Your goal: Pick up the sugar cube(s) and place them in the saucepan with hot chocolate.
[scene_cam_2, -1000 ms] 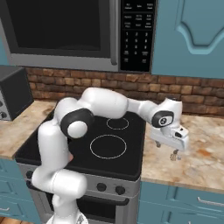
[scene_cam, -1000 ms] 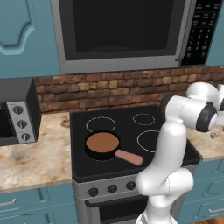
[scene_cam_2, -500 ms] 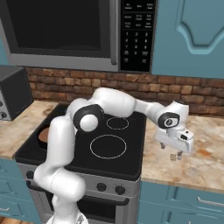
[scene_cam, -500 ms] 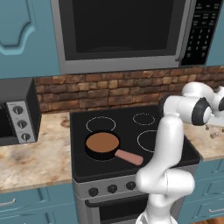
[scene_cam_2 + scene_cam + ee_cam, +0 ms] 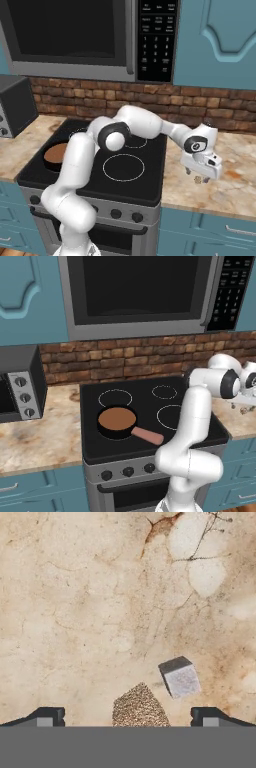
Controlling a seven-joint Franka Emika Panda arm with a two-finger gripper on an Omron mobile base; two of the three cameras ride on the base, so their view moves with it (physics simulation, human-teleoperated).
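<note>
White sugar cube (image 5: 180, 678) is lying on the stone table (image 5: 75, 612) right of the stove, under the gripper (image 5: 127, 716). Its jaws are standing wide open, holding nothing — they should be centering over the cube before closing. The saucepan (image 5: 117, 422) is waiting well apart.

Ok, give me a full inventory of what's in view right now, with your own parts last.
saucepan with hot chocolate: one, black with pink handle, front left burner.
sugar cube: one, pale grey-white, on the counter right of the stove.
brown speckled lump: one, beside the cube; I cannot identify it.
stove: one, black top.
microwave: one, above the stove.
toaster oven: one, left counter.
counter: beige marble.
gripper: one, jaws open, hovering over the cube.
</note>
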